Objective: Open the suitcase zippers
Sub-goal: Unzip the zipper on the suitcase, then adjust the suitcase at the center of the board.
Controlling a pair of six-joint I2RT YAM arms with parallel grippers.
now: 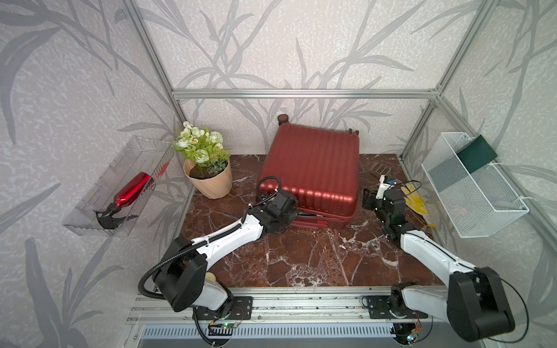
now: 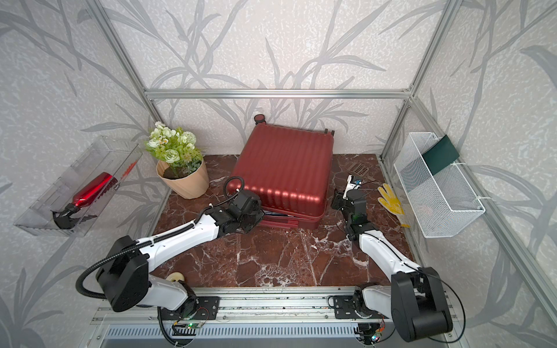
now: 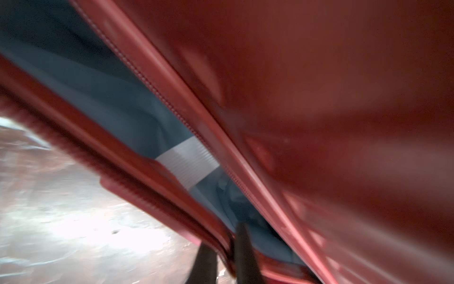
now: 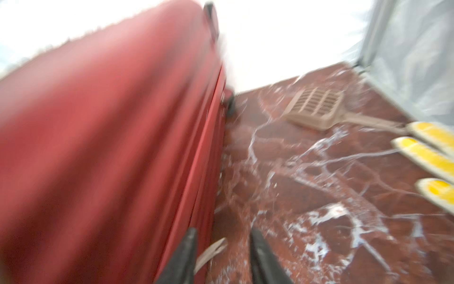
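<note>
A red-brown marble table (image 1: 301,256) stands inside grey leaf-patterned walls. The suitcase (image 1: 313,168) lies flat toward the back, between a flower pot (image 1: 209,180) and a yellow glove (image 1: 417,202). Its near seam gapes: in the left wrist view the zippers (image 3: 172,108) run parted beside blue lining (image 3: 110,98). The left gripper (image 3: 224,237) is at the near left corner, fingers a little apart astride the lower shell's edge. The right gripper (image 4: 223,231) hangs beside the case's right side, fingers apart, a beige tab (image 4: 212,248) loose between them
</note>
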